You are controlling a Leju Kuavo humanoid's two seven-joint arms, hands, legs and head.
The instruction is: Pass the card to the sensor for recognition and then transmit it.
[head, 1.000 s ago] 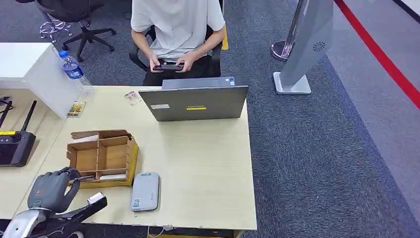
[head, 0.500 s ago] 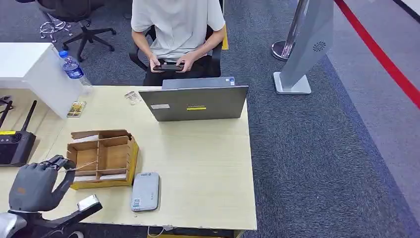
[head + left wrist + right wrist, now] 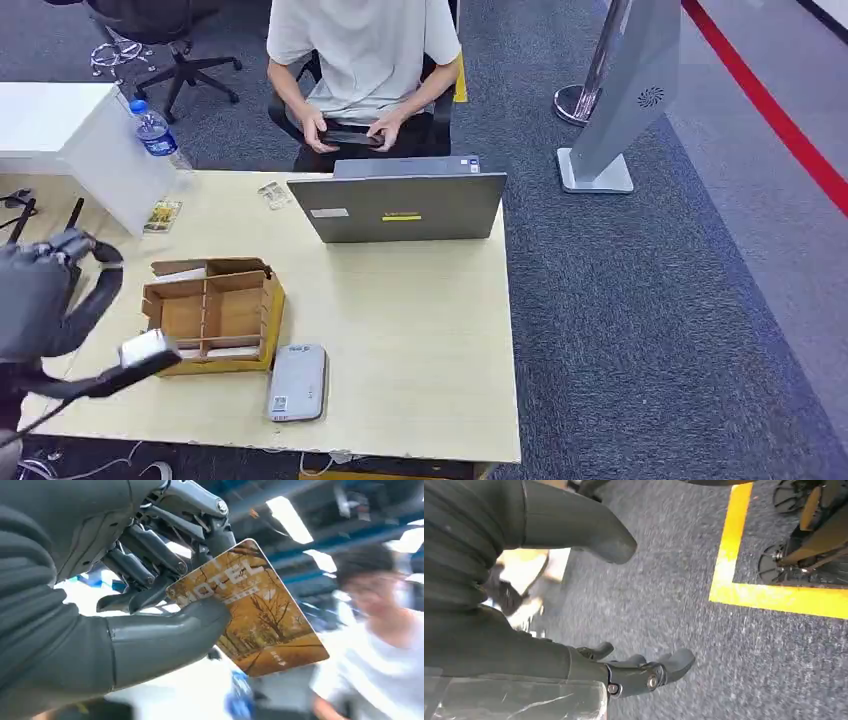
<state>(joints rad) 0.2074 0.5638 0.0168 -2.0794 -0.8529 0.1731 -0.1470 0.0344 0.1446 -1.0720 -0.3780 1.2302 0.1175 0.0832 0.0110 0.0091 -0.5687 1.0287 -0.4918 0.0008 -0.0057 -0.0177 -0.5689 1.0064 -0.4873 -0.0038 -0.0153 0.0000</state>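
My left hand (image 3: 40, 292) is raised at the table's left edge, left of the wooden card box (image 3: 215, 315). In the left wrist view the left hand (image 3: 150, 605) pinches a card (image 3: 255, 615) between thumb and fingers; the card bears an autumn tree picture and the word MOTEL. The grey card sensor (image 3: 297, 382) lies flat on the table just right of the box's front corner, well right of and below my left hand. My right hand (image 3: 644, 672) hangs over grey carpet with its fingers apart, holding nothing.
A grey laptop (image 3: 405, 210) stands open at the table's far side. Behind it sits a person (image 3: 365, 60) holding a phone. A water bottle (image 3: 157, 135), a white cabinet (image 3: 60, 130) and a loose card (image 3: 165, 215) are at the far left. A grey stand (image 3: 625, 100) is on the carpet at the right.
My left hand has lifted from the front of the wooden box, up and to the left, carrying the card. The camera has shifted slightly.
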